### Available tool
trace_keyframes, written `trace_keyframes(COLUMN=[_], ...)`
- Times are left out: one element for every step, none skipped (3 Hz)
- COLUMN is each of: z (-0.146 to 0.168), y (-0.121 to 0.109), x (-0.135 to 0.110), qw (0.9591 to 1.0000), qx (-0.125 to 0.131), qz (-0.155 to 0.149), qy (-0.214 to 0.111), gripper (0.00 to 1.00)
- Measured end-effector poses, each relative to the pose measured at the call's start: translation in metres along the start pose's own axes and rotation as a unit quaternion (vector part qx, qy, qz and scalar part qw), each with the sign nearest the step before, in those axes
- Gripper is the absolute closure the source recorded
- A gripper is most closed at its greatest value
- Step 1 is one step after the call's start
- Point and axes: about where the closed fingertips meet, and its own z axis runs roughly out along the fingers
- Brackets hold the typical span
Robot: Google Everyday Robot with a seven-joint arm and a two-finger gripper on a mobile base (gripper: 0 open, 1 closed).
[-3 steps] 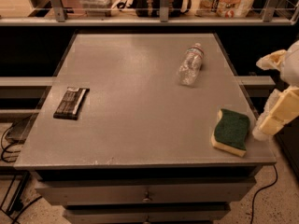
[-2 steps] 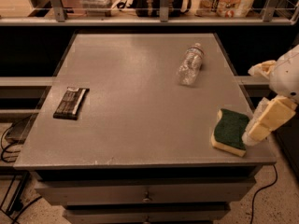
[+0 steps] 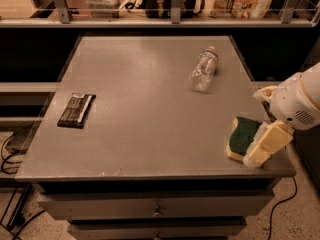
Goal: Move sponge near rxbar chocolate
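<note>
The sponge (image 3: 241, 137), dark green on top with a pale yellow base, lies near the front right corner of the grey table (image 3: 145, 114). The rxbar chocolate (image 3: 76, 110), a flat dark bar, lies at the table's left edge, far from the sponge. My gripper (image 3: 257, 126) reaches in from the right, right at the sponge. It is open. Its near pale yellow finger (image 3: 267, 144) covers the sponge's right edge. The other finger (image 3: 264, 92) is behind the sponge.
A clear plastic bottle (image 3: 204, 69) lies on its side at the table's back right. A shelf (image 3: 170, 14) with bags and containers runs behind the table. Drawers sit below the tabletop. Cables lie on the floor at the left.
My gripper has moved left and down from beyond the table's right edge. Its near finger now overlaps the sponge's right side. The sponge, bar and bottle have not moved.
</note>
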Motion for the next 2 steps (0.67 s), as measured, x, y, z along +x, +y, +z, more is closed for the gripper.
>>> trace_keyframes(z=[0.022, 0.036], y=[0.005, 0.009], x=[0.010, 0.016], qw=[0.9997, 0.9993], qx=[-0.011, -0.015], qz=[0.020, 0.031], qy=[0.005, 0.016], gripper=[0.00, 0.17])
